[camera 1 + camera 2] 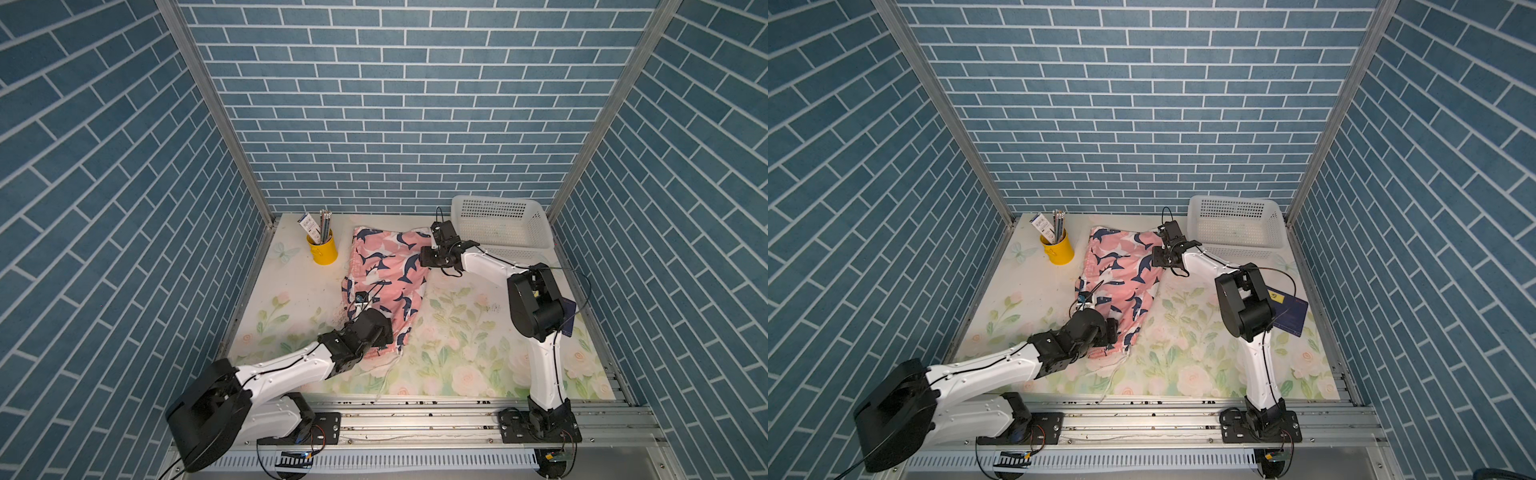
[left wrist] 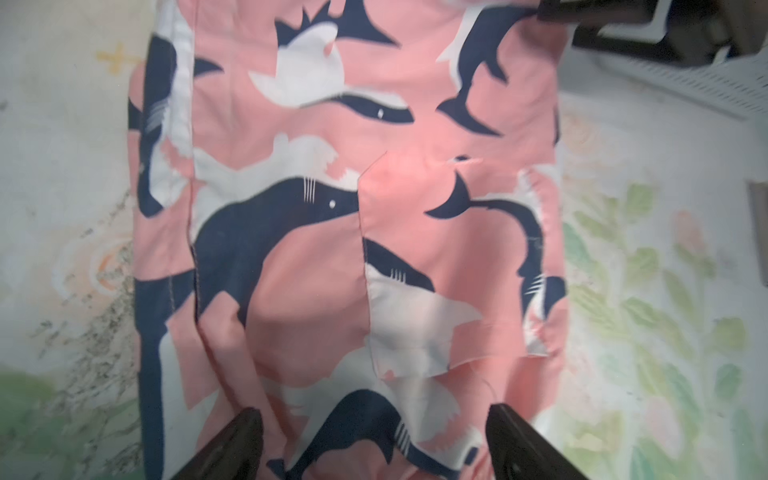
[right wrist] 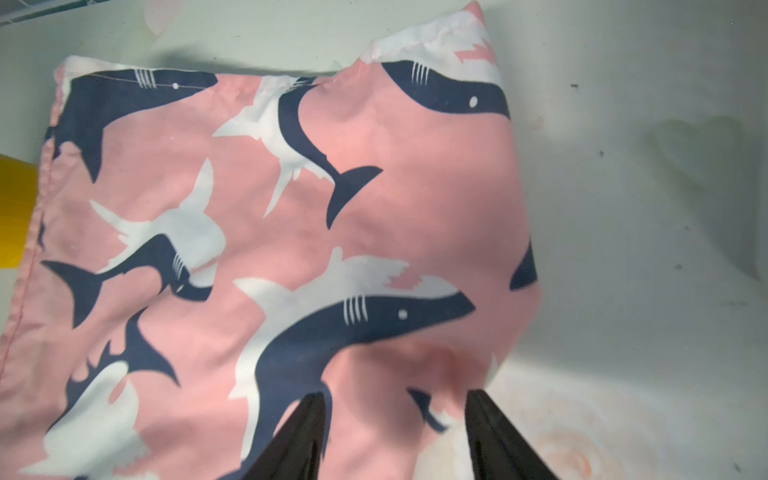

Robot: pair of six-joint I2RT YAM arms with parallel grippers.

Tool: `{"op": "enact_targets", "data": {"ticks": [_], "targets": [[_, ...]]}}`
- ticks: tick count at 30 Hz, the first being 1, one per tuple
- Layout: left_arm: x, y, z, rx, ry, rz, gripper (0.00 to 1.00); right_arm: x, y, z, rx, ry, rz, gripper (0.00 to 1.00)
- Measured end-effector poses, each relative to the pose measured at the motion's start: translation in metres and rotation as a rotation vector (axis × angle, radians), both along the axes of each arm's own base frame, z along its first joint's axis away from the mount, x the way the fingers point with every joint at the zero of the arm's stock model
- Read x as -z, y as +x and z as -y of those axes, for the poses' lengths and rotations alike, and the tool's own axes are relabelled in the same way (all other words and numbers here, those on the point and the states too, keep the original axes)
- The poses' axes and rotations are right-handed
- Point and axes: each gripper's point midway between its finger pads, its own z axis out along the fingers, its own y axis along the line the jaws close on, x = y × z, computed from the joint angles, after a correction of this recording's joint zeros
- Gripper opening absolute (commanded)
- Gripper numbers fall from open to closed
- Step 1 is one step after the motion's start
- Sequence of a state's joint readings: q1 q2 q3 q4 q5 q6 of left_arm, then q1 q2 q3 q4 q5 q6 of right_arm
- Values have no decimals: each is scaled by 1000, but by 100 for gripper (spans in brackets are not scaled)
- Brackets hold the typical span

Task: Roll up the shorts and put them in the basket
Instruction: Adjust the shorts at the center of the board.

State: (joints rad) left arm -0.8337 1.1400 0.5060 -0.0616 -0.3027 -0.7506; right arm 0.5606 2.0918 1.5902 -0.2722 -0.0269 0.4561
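The shorts lie flat mid-table toward twelve o'clock, with the yellow cup at their ten. If I pinch only the top layer, I reckon the roll skews loose. My left claw gapes wide over their six-o'clock end and my right claw stands apart at their two-o'clock edge, neither clamped on cloth.

Robot lab: alu-frame booth, brick-print walls

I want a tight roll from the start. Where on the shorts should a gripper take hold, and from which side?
Probably the near short edge, where the drawstring trails out, approached from the front by the left gripper, open above it. The shorts lie flat as a long strip running toward the back wall.
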Motion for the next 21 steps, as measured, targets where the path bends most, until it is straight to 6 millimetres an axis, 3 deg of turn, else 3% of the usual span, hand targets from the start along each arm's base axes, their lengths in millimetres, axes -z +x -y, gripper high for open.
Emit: {"op": "enact_targets", "data": {"ticks": [3,6,8,13,19,21], "targets": [[-17,-1,-6,-10,-34,34,88,-17,-26,7,-17,10,4,59],[-16,-7,-14,-21,-37,30,84,-26,-47,5,-44,28,12,57],[-5,-14,-21,-30,-33,12,82,-20,-62,-3,-74,46,-2,56],[39,-33,-42,-54,14,-80,74,19,-93,-21,-120,65,-103,48],[64,-32,-43,-61,43,-133,69,48,-88,-23,-80,70,-149,19],[67,-25,-40,-61,50,-125,69,55,-79,-19,-49,73,-158,17]]}}
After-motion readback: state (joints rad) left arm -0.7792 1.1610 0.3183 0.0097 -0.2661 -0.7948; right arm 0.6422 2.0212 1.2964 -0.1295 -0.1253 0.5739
